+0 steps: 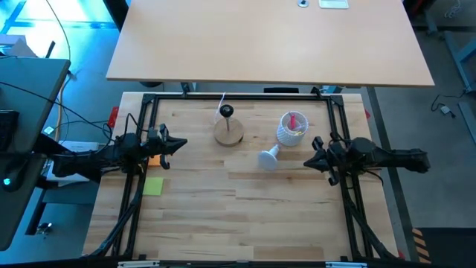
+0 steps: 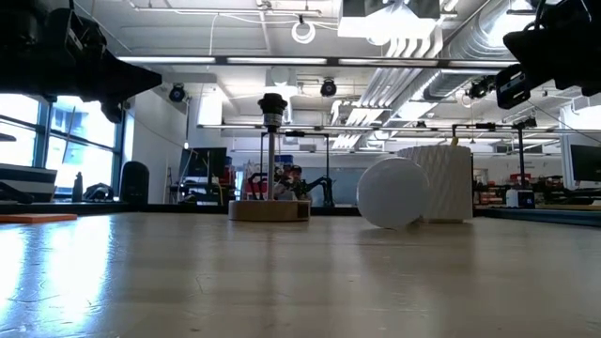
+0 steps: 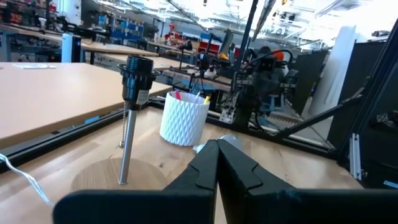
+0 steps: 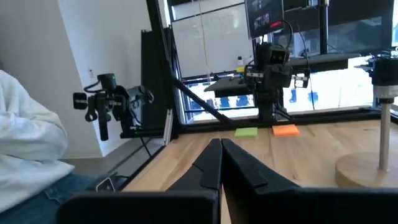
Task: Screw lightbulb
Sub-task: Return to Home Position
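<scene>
The white lightbulb lies on its side on the wooden table, globe toward the near edge. To its far left stands a round wooden disc with a metal stem and a black socket on top. My left gripper is shut and points level from the table's left edge; in its wrist view nothing is between the fingers. My right gripper is also shut and level at the right edge, just right of the bulb, and is empty in its wrist view.
A white latticed cup with pink items stands right of the socket stand, behind the bulb. A green note and an orange one lie near the left arm. A person's white sleeve shows at the table's near side. A black frame rims the table.
</scene>
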Robot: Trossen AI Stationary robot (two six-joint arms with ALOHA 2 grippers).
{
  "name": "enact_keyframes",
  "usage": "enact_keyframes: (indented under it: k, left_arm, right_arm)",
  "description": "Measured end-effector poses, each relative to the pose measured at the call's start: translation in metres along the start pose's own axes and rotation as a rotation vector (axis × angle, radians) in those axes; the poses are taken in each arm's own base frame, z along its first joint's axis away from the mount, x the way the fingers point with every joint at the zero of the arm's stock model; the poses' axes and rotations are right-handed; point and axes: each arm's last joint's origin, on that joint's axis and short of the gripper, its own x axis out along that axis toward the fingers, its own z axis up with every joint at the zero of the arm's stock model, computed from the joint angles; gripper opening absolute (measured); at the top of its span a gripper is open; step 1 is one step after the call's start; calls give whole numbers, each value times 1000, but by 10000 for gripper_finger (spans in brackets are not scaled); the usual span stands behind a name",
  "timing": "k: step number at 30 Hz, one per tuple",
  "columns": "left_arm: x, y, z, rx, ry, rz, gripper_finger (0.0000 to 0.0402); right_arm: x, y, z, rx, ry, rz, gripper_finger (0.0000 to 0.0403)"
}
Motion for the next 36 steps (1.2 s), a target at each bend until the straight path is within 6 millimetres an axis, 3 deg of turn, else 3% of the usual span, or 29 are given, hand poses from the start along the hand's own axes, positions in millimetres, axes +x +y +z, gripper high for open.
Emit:
enact_keyframes:
  k: [10,15,18,36]
  left_arm:
    - [0,0,-1,1,11,3,0]
    - [0,0,-1,1,11,3,0]
    - [0,0,-1,1,11,3,0]
    - [0,0,-1,1,12,3,0]
  right_arm:
    - [1,-1,-5,8,48,-10,0]
    - [1,-3,-4,-388,51,-69,0]
    - [1,-3,-4,-533,57,-68,0]
    - [1,-3,-5,-529,62,-66,0]
